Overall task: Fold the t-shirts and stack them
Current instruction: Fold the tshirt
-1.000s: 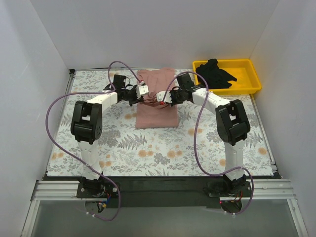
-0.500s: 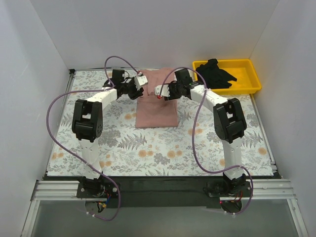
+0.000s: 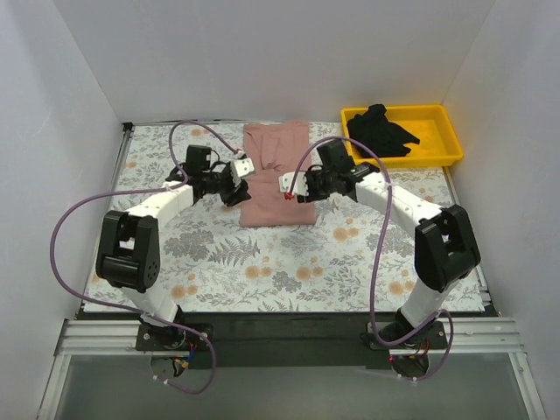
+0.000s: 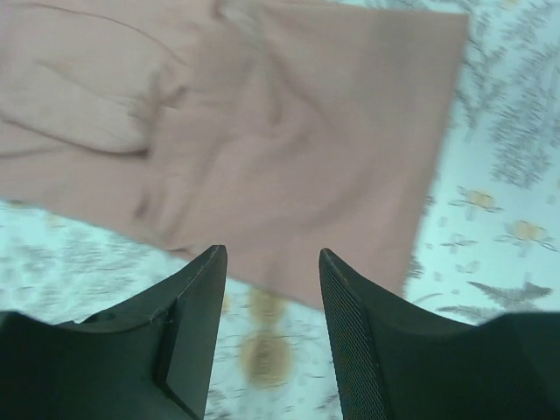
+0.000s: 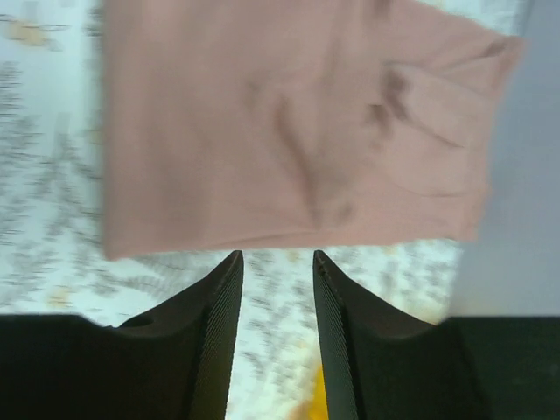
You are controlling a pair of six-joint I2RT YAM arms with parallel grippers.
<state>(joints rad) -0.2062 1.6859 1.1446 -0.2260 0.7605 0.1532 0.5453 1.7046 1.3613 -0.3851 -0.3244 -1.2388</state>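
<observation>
The dusty pink t-shirt (image 3: pixel 277 175) lies folded into a tall rectangle at the back middle of the floral table cover. It also shows in the left wrist view (image 4: pixel 262 131) and in the right wrist view (image 5: pixel 289 122). The black t-shirt (image 3: pixel 381 128) lies crumpled in the yellow bin (image 3: pixel 442 144). My left gripper (image 3: pixel 241 166) is open and empty just off the pink shirt's left edge (image 4: pixel 271 262). My right gripper (image 3: pixel 290 184) is open and empty at the shirt's right edge (image 5: pixel 277 262).
The yellow bin stands at the back right corner. White walls close in the back and both sides. Purple cables loop above both arms. The floral table cover (image 3: pixel 289 262) stretches toward the near edge.
Both grippers have pulled back from over the pink shirt's upper part, up and nearer to me. The shirt lies flatter, folded, with nothing held.
</observation>
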